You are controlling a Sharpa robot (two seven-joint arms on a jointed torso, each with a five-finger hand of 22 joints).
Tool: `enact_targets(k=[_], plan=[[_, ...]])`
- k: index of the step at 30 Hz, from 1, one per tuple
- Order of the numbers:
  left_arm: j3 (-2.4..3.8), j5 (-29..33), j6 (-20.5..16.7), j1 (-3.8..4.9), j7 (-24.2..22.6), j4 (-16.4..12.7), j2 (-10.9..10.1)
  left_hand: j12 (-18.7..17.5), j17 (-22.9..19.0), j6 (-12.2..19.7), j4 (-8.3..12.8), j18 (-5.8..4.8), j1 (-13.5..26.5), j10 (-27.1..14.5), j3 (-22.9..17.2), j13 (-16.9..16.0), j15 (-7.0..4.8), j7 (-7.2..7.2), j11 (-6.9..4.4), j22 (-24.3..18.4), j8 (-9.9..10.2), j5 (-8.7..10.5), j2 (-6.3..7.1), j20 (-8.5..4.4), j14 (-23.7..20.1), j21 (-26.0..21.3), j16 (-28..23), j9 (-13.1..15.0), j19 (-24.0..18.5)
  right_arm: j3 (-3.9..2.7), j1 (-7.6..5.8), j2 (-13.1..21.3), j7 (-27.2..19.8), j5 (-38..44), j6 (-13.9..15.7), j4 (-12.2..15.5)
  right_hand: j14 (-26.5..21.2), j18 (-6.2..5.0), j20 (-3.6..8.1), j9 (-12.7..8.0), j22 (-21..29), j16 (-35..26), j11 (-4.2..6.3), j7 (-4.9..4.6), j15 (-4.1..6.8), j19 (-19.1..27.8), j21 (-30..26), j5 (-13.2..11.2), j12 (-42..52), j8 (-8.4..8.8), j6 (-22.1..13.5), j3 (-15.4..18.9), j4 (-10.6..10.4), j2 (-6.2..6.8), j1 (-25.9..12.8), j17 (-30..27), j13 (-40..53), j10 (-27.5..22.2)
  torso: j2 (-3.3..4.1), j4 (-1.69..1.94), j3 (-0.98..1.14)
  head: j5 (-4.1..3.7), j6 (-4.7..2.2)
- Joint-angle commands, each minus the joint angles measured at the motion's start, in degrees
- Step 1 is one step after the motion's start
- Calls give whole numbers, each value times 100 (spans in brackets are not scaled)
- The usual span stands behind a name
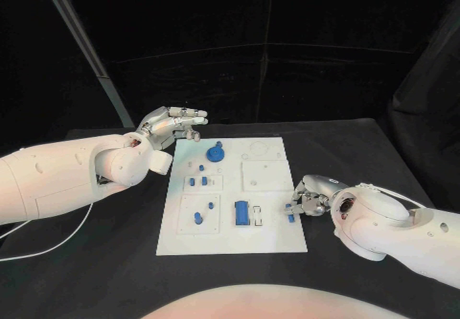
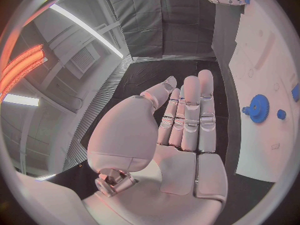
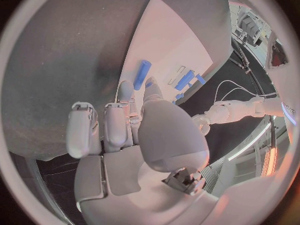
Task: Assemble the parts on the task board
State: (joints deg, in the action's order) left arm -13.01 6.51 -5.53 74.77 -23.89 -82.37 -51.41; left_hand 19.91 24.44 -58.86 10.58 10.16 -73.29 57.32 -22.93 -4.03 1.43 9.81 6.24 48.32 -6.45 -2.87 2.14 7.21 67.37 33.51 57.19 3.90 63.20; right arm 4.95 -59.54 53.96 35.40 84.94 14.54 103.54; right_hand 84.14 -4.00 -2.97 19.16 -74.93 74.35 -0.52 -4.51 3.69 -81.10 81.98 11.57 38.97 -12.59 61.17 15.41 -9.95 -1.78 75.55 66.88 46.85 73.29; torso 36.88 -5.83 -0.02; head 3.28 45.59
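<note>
The white task board (image 1: 273, 176) lies in the middle of the black table. On it are a blue gear (image 1: 217, 153), small blue pegs (image 1: 197, 181) and a blue block (image 1: 242, 212). My left hand (image 1: 173, 123) hovers over the board's far left corner, fingers stretched out and holding nothing; its palm (image 2: 184, 135) faces the gear (image 2: 257, 106). My right hand (image 1: 307, 199) sits at the board's right edge with fingers curled, pinching a small blue part (image 1: 290, 212) between thumb and finger. In the right wrist view its fingertips (image 3: 150, 87) point at the small blue part (image 3: 142, 74).
A white cable (image 1: 38, 246) runs over the table at the left, under my left arm. A grey pole (image 1: 91, 60) slants up behind the table's far left corner. Black cloth hangs behind the table.
</note>
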Motion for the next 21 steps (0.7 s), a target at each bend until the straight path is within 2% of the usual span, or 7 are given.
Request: enact_targets(k=[1,7,11,12,17,21], plan=[[3,13,89,5,-17,-1,8,27,-10,54,-9,31,53,-56,36,8,3,5,4,-10,-28,-6,-19,5,-29,-33,-24,-6,-35,0,-4,-22,75,108,-364,-2,196,51,21,14,-12,-16,41,-9,4,-9,-13,39,-30,18,49,5,38,4,77,-5,-9,6,-1,1,-1,-12,-11],[2,13,102,4,-12,-1,4,27,-10,54,-9,31,53,-56,36,8,3,5,4,-10,-28,-6,-19,5,-29,-33,-24,-6,-35,1,-3,-65,134,200,-573,-25,196,51,30,34,-14,-17,52,0,12,-9,-13,82,-39,21,76,6,78,-15,147,2,-5,9,-6,14,-4,-7,-5],[2,13,107,4,-9,-2,3,30,-17,56,-8,31,44,-68,32,9,4,4,5,-16,-29,-6,-30,6,-35,-39,-26,-6,-38,2,-2,-115,156,252,-696,-46,196,52,38,49,-17,-18,59,5,21,-9,-14,100,-66,35,82,-11,148,-37,260,7,-16,2,-2,7,-1,3,-8],[2,13,110,4,-8,-2,3,30,-17,56,-8,31,44,-68,32,9,4,4,5,-16,-29,-6,-30,6,-35,-39,-26,-6,-38,2,-2,-136,159,269,-741,-56,196,51,42,55,-15,-21,64,8,25,-8,-15,87,-79,42,83,-34,193,-59,335,6,-21,-2,-3,6,0,8,-26],[1,13,122,4,1,-2,3,30,-17,56,-8,31,44,-68,32,9,4,4,5,-16,-29,-6,-30,6,-35,-39,-26,-6,-38,3,10,-246,174,343,-905,-99,188,47,58,76,0,-50,71,4,31,5,-29,-131,-175,89,85,-165,391,-172,641,-15,-70,-34,-2,10,-1,0,-38],[1,13,128,3,5,-6,-2,30,-17,56,-8,31,44,-68,32,9,4,4,5,-16,-29,-6,-30,6,-35,-39,-26,-6,-38,3,21,-278,195,400,-862,-97,187,47,58,81,6,-60,72,8,34,9,-35,-248,-215,115,89,-239,461,-230,740,-20,-92,-40,-1,5,-3,14,-28]])
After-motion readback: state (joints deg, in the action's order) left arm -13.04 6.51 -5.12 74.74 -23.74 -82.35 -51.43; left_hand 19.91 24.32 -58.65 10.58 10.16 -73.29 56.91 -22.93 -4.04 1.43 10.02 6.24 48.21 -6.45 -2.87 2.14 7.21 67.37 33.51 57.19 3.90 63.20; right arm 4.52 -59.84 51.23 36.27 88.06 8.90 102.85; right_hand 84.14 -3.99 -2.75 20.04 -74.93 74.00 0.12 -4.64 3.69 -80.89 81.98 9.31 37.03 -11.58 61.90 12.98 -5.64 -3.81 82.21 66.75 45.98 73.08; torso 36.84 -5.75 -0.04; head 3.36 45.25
